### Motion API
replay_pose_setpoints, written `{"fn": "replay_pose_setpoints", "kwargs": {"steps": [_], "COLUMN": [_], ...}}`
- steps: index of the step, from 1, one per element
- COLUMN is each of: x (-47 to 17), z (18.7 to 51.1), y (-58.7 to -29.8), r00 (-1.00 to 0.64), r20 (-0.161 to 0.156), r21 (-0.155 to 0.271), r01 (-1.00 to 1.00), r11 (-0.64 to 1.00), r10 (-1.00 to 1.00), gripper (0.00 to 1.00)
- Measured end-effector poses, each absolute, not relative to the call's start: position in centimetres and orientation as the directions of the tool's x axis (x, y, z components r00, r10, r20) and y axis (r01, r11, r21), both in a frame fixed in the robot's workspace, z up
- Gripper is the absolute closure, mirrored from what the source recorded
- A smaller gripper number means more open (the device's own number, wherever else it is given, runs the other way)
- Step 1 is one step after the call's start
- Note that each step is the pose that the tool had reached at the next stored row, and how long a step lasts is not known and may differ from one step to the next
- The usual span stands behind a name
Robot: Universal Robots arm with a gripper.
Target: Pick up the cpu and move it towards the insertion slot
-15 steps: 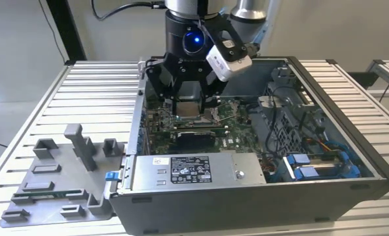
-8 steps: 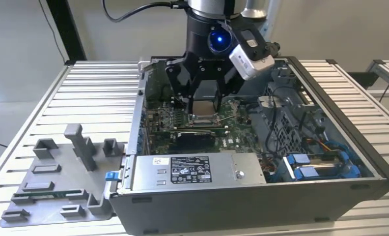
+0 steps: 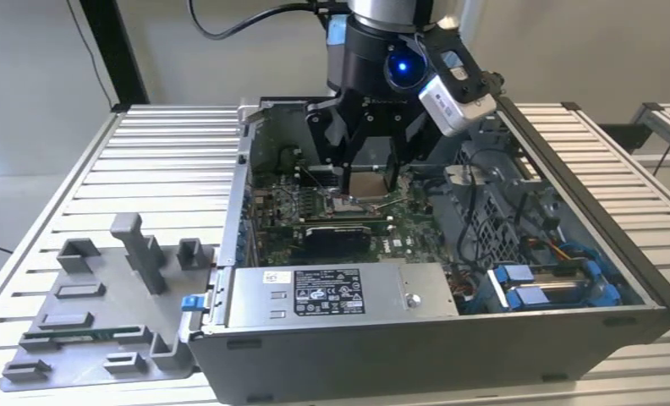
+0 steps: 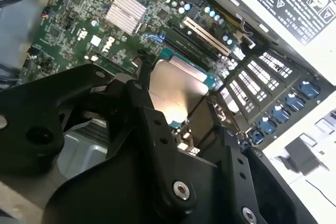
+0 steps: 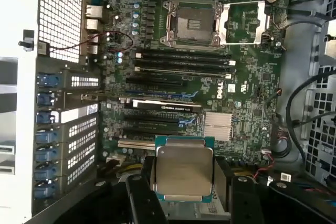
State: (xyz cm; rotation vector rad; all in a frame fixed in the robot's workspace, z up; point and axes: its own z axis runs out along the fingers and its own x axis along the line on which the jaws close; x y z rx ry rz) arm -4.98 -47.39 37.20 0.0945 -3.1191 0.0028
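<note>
Grip on the cpu [image 5: 184,174] is already made: the chip is held flat by its edges between the black fingers [image 5: 143,200] of the gripper [image 5: 186,195], silvery top turned to the cameras, so the gripper is closed on it. Held level in this way, its underside is presumably kept parallel to the green circuit board [image 5: 247,98], as a seating in a socket would require.

In the first wrist view the insertion slot [image 5: 191,24] is seen with its metal frame swung open beside it and its dull centre exposed, which is judged to be why the chip can be carried toward it at all. In that picture the slot is well apart from the cpu, with rows of dark memory sockets and a ribbed heat sink [image 5: 217,126] lying between the two.

In the exterior view the gripper [image 3: 367,182] is seen lowered inside the open computer case [image 3: 425,330], with the cpu [image 3: 365,183] hanging above the board near the slot [image 3: 355,203]; how close it is above the slot cannot be judged there. A grey parts tray [image 3: 98,313] is shown on the slatted table [image 3: 166,161], beside the case.

In the second wrist view the cpu [image 4: 176,95] is seen at a slant against the finger [image 4: 157,140], with the board's ribbed heat sink [image 4: 126,10] behind.
</note>
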Motion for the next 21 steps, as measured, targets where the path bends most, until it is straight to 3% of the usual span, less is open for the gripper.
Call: {"fn": "replay_pose_setpoints", "kwargs": {"steps": [7,21], "x": [-5.0,-5.0], "z": [37.2,37.1], "y": [-47.0,-42.9], "r00": [-0.998,-0.998], "r20": [0.021,0.021], "r21": [-0.001,-0.001], "r01": [-0.06,-0.059], "r11": [0.998,0.998], "r10": [-0.06,-0.059], "gripper": [1.0,1.0]}}
